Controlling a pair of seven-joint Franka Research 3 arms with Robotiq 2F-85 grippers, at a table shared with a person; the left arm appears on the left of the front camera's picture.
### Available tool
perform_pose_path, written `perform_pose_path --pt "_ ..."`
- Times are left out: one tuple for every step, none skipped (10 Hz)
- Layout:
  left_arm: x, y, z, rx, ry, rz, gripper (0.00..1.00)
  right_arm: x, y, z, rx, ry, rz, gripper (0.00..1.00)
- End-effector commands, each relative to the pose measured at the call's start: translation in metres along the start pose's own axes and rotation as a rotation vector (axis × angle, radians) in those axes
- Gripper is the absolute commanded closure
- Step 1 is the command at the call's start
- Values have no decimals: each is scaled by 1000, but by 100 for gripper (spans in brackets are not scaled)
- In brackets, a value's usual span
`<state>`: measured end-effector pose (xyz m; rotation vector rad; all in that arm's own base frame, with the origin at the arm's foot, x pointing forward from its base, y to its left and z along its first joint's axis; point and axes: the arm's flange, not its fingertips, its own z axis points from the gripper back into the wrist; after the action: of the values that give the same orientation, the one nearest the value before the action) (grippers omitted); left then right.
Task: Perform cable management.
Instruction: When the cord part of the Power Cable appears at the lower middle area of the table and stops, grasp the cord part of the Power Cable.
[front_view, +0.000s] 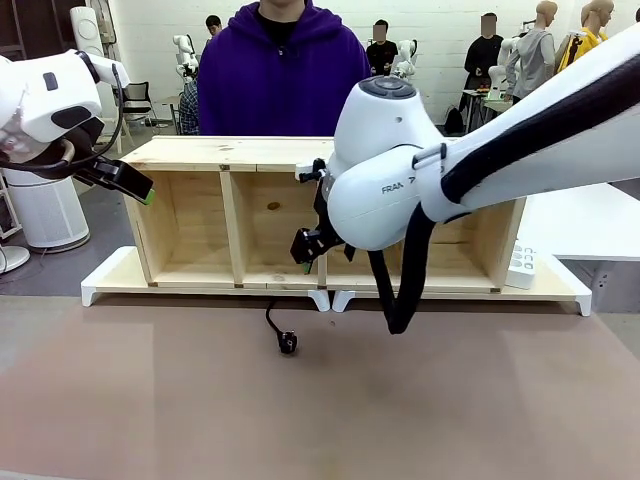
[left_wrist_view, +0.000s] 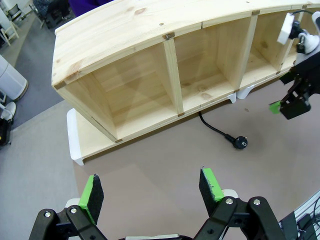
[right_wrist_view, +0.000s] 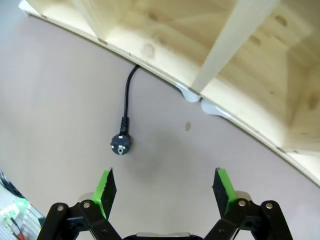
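Observation:
A thin black cable (front_view: 274, 323) comes out from under the wooden shelf unit (front_view: 240, 150) and ends in a round plug (front_view: 288, 343) lying on the brown table. The cable (right_wrist_view: 128, 95) and its plug (right_wrist_view: 119, 144) lie ahead of my right gripper (right_wrist_view: 162, 190), which hangs open above the table with nothing between its fingers. That gripper (front_view: 311, 252) is in front of the shelf's middle divider. My left gripper (left_wrist_view: 150, 189) is open and empty, high at the shelf's left end (front_view: 143, 190); the plug (left_wrist_view: 240, 143) lies far ahead of it.
A person in a purple hoodie (front_view: 282, 70) stands behind the shelf. The shelf rests on white supports (front_view: 108, 283). A white power strip (front_view: 521, 265) leans at the shelf's right end. The brown table (front_view: 320, 410) spreads wide in front.

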<state>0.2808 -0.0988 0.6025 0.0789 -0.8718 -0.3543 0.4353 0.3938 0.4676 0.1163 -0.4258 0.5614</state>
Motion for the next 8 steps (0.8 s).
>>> perform_pose_path --pt "1 0 -1 1 -12 -4 0 19 14 -25 -6 58 -46 0" --pt "1 0 -1 1 -12 -4 0 22 18 -38 6 88 -40 0" --pt "1 0 -1 1 -12 -4 0 24 21 -49 25 106 -42 0" --pt "1 0 -1 1 -12 -4 0 22 30 -59 48 130 -29 0" --pt "1 0 -1 1 -12 -4 0 22 38 -68 70 162 -16 0" --pt "1 0 -1 1 -12 -4 0 24 48 -76 82 188 3 0" --pt "1 0 -1 1 -12 -4 0 24 57 -81 102 211 20 0" --pt "1 0 -1 1 -12 -4 0 23 65 -85 109 235 38 0"
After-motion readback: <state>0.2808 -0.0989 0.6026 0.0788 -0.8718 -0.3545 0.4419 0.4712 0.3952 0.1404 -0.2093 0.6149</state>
